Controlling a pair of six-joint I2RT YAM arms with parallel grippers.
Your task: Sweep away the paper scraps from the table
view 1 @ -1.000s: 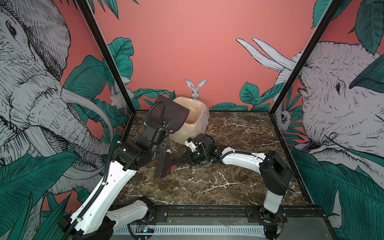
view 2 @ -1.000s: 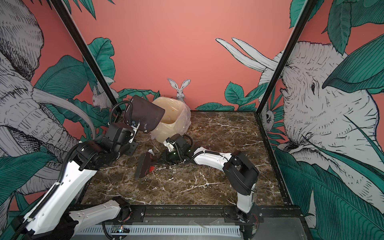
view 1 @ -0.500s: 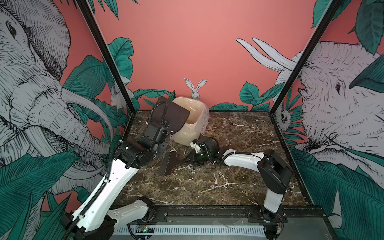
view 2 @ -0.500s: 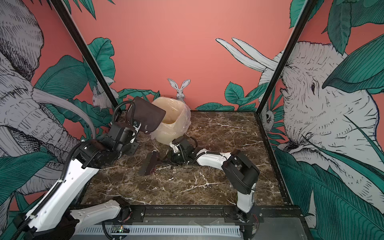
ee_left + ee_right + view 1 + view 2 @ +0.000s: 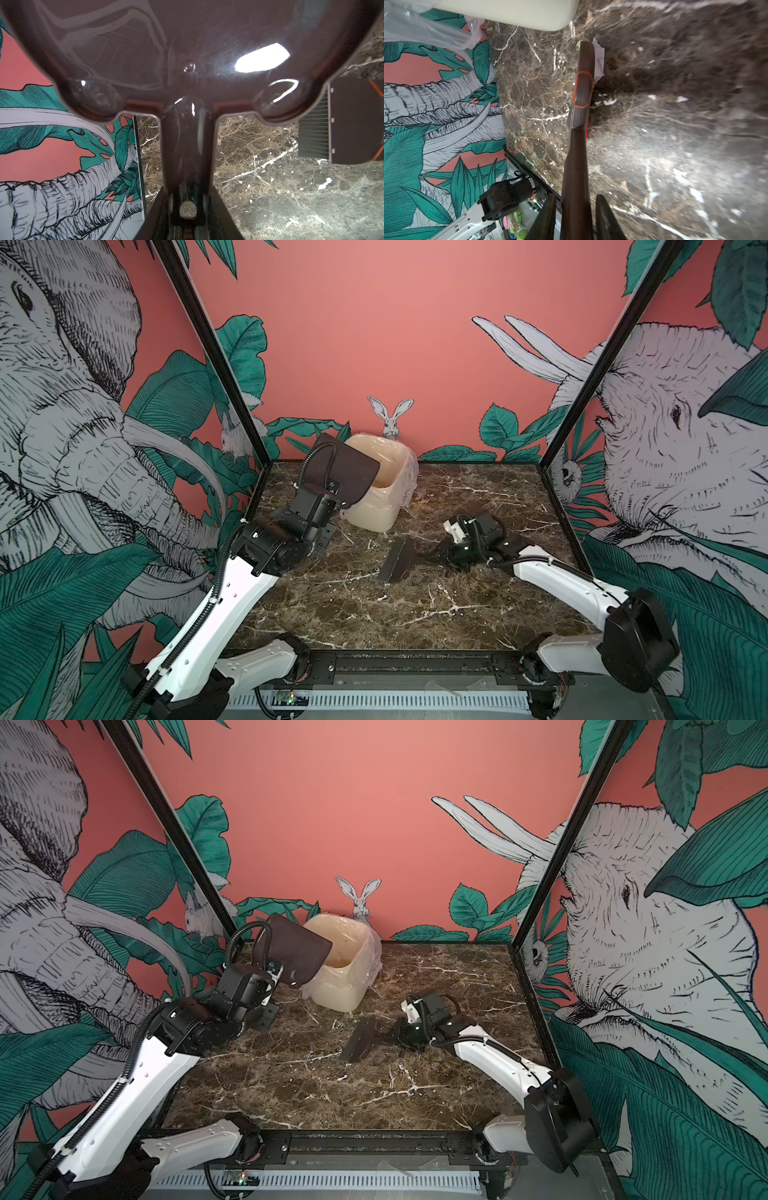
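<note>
Only the right wrist view plainly shows paper scraps [image 5: 599, 60] against the brush [image 5: 583, 83]. The right end effector [image 5: 576, 209] grips its handle; the left end effector [image 5: 188, 207] grips the dustpan [image 5: 187, 41].

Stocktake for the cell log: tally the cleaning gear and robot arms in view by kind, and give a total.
dustpan: 1
brush: 1
bin: 1
arms: 2 (left arm, right arm)
Total: 5
</note>
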